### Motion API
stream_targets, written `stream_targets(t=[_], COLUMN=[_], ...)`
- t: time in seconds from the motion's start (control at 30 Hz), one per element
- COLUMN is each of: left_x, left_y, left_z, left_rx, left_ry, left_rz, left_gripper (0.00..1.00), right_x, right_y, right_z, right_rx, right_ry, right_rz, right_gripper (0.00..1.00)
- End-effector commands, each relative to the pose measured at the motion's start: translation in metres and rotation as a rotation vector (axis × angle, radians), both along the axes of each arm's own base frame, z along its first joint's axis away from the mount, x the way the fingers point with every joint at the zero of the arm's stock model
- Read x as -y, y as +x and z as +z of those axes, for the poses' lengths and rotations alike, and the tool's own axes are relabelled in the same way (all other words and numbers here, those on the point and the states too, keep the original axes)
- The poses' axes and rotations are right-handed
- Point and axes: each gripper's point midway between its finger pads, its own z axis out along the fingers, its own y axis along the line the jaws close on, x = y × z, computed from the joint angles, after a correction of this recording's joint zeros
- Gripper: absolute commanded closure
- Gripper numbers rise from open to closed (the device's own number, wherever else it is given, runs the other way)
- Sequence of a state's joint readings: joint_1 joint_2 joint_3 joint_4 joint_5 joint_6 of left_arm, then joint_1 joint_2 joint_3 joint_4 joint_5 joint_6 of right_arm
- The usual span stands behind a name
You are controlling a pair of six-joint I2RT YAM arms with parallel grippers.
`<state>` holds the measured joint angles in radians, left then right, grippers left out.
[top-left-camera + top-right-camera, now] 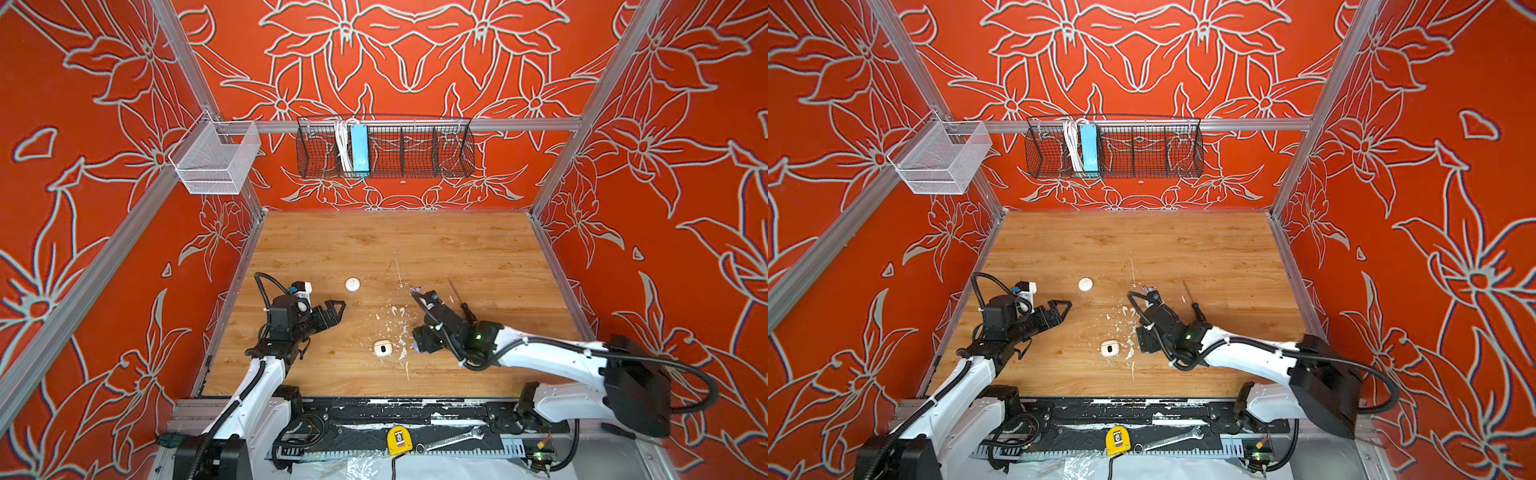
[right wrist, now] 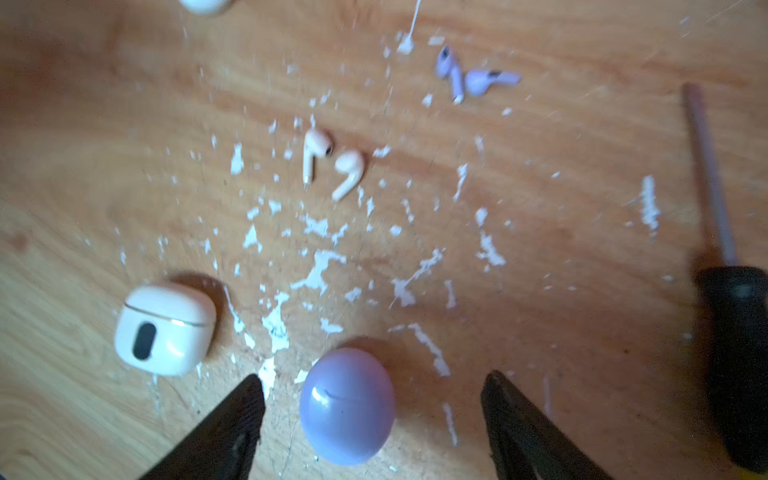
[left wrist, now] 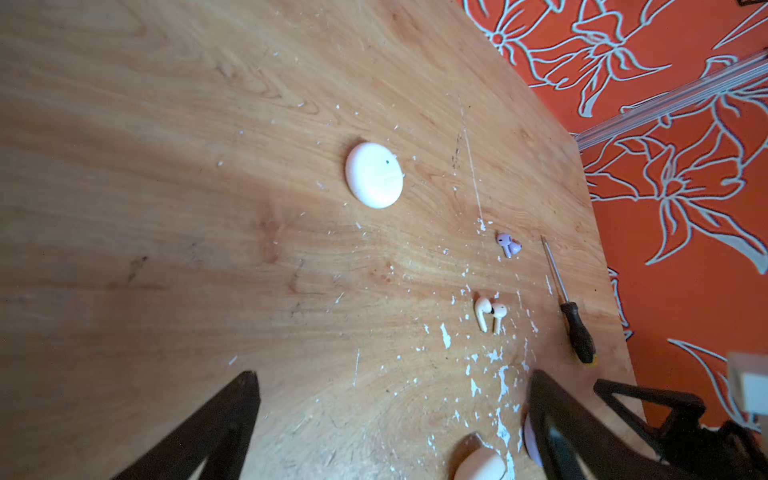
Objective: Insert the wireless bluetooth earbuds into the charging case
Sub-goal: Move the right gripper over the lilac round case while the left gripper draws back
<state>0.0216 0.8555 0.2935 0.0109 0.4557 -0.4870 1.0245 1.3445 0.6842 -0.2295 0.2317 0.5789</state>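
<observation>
Right gripper (image 2: pixel 374 378): stands wide open, grips nothing. In the right wrist view, smooth lavender egg-shaped plastic case (image 2: pixel 347 411) framed between the two black fingers (image 2: pixel 232 428), lid shut, gap on either side, no contact visible; height above it not determinable. Left gripper (image 3: pixel 392 374): jaws fully spread, empty, at the left part of the wood-grain tabletop (image 1: pixel 374 241), near a round white plastic case (image 1: pixel 352 284), shut, lying flat. Task items all outside the cases. Two cream stemmed plastic earbuds (image 2: pixel 318 143) side by side near mid-table, just apart, beyond the lavender case. Two lavender stemmed plastic earbuds (image 2: pixel 446 62) farther back, stem of one meeting the head of the other or nearly so; contact not determinable. Cream rounded-square plastic case (image 2: pixel 166 328) with dark oval window, lid shut, left of the lavender case, near it, not touching. Black-handled metal screwdriver (image 3: pixel 575 328) right of both earbud pairs, apart from them, shaft pointing to the far side of the table. White paint flecks (image 2: pixel 320 266) scattered around the cream earbuds and between the cases.
</observation>
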Motion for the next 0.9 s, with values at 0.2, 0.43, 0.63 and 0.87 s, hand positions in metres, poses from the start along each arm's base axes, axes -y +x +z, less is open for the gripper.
stream_targets(t=[0.2, 0.43, 0.63, 0.87], left_x=[0.002, -0.008, -0.011, -0.014], left_y=[-0.002, -0.031, -0.045, -0.055], left_z=[0.032, 0.041, 0.040, 0.044], left_rx=[0.026, -0.022, 0.055, 0.110], left_ry=[0.127, 0.183, 0.145, 0.132], left_rz=[-0.010, 0.011, 0.056, 0.084], left_gripper=[0.03, 0.03, 0.03, 0.03], right_x=[0.005, -0.005, -0.013, -0.022], right_y=[-0.009, -0.030, -0.039, -0.041], right_z=[-0.005, -0.010, -0.032, -0.050], right_rx=[-0.040, -0.143, -0.225, -0.275], right_ry=[-0.116, -0.011, -0.021, -0.044], right_rz=[-0.040, 0.001, 0.017, 0.018], right_gripper=[0.15, 0.12, 0.05, 0.08])
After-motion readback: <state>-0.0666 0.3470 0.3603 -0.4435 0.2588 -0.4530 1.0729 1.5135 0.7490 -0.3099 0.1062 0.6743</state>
